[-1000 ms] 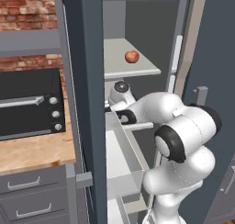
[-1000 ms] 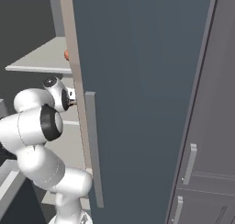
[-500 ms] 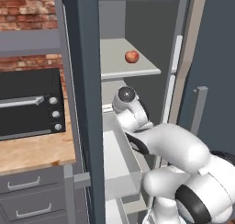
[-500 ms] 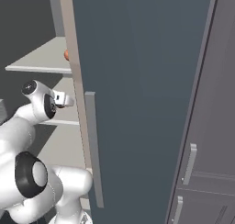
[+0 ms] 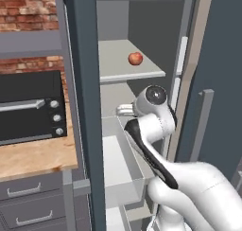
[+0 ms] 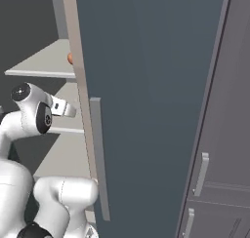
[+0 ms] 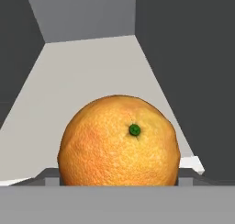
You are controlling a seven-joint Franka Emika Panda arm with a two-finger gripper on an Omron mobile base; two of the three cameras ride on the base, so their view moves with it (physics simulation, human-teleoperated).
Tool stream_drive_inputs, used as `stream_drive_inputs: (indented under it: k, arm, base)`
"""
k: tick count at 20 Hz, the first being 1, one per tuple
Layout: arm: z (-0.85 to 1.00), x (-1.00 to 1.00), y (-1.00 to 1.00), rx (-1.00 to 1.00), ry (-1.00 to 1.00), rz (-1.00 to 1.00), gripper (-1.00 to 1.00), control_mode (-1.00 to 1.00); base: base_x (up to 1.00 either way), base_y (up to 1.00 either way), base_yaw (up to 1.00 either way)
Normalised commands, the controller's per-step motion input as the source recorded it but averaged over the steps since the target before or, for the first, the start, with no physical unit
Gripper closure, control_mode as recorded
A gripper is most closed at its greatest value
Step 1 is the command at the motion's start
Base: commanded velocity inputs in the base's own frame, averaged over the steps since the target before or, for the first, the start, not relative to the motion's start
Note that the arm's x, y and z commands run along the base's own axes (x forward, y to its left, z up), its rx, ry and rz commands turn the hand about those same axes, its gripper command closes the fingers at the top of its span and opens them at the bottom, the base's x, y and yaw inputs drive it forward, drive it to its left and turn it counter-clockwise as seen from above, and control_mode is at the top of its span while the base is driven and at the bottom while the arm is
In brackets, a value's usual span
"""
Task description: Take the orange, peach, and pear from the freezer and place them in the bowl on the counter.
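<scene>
You had the orange (image 7: 120,142) held in the gripper, in front of a pale freezer (image 5: 85,107) shelf; finger spread couldn't be told; judged firm, round, prone to roll, so grip across its widest part.

Orange (image 7: 120,142): lower part hidden behind the grey band low in the hand view; fingers hidden, their spread cannot be told. Right base view: freezer door (image 6: 146,86) hides most of the shelf fruit (image 6: 70,58).

The left base view looks forward from behind the arm into the open freezer (image 5: 142,17), with the counter (image 5: 33,159) at its left. The right base view faces the same freezer's door (image 6: 151,86), sharing its upper shelf. The hand view sits close to the orange (image 7: 120,141) held in front of a freezer shelf.
</scene>
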Motion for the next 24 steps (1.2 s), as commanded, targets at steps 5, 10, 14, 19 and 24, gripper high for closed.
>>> stream_drive_inputs:
  k: [5,10,14,19,24]
  arm:
    - [0.97,-1.0,-0.07,0.18,0.1,-0.04,1.0,-1.0]
    - [0.18,-0.8,-0.14,0.06,0.01,-0.03,1.0,1.0]
    - [0.0,0.0,0.0,0.0,0.0,0.0,1.0,1.0]
    - [0.0,0.0,0.0,0.0,0.0,0.0,1.0,1.0]
    - [0.0,0.0,0.0,0.0,0.0,0.0,1.0,1.0]
  base:
    - [0.0,0.0,0.0]
    - [-0.2,-0.06,-0.01]
    - [-1.0,-0.3,-0.08]
    - [-1.0,-0.27,-0.09]
    - [-1.0,0.35,-0.09]
